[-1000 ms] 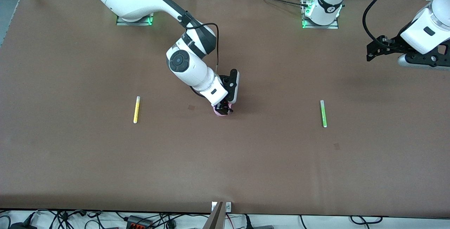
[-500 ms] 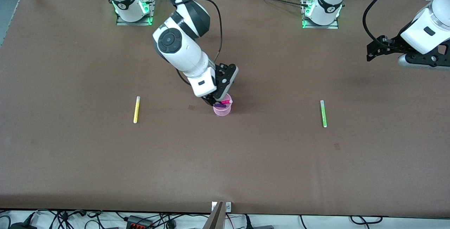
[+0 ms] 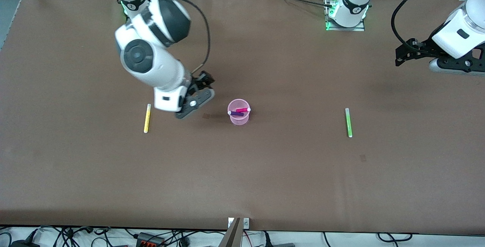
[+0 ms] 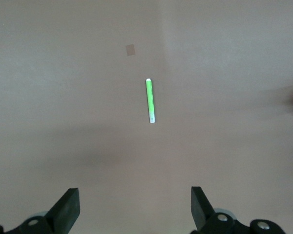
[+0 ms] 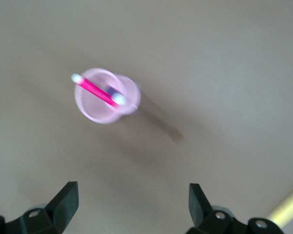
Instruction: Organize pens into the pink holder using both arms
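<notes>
Pink and translucent, the holder (image 3: pixel 238 117) stands mid-tabletop (image 3: pixel 265 171) with the magenta pen (image 3: pixel 242 110) and purple pen (image 3: pixel 235 113) leaning inside it. The yellow pen (image 3: pixel 147 118) lies flat toward the right arm's end and the green pen (image 3: pixel 348 122) flat toward the left arm's end, each well apart from the holder. The right pincer (image 3: pixel 189 107) hangs with fingers spread and empty over the tabletop between yellow pen and holder, while the left pincer (image 3: pixel 407 53), also spread and empty, waits above its own end.
</notes>
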### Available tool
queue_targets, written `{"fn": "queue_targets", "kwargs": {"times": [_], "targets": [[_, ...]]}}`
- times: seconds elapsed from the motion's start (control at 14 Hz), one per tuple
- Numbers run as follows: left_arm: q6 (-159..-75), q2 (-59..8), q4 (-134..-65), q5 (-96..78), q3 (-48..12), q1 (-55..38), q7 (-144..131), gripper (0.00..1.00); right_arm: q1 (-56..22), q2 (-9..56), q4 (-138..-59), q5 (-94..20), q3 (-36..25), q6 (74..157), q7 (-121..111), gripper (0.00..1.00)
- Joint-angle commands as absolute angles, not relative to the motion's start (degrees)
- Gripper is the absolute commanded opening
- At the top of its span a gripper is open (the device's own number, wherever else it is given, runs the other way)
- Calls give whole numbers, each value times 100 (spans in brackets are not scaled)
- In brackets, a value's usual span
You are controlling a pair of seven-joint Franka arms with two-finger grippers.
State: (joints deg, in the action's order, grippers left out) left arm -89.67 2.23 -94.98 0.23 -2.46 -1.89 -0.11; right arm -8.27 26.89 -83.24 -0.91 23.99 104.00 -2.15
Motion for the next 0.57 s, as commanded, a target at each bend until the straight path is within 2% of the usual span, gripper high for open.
{"fn": "queue_targets", "kwargs": {"times": [0.0,0.21,0.5], "targets": [[-8859,158,-9352,97,-264,-167,88,100,-668,2611,-8113,148,2024,9819,61,100],[-8859,158,-9352,97,-264,-167,88,100,-659,2435,-8077,255,1619,9283,463,100],[-8859,158,-9352,97,-264,-167,88,100,-659,2259,-8077,299,1240,9053,985,100]]}}
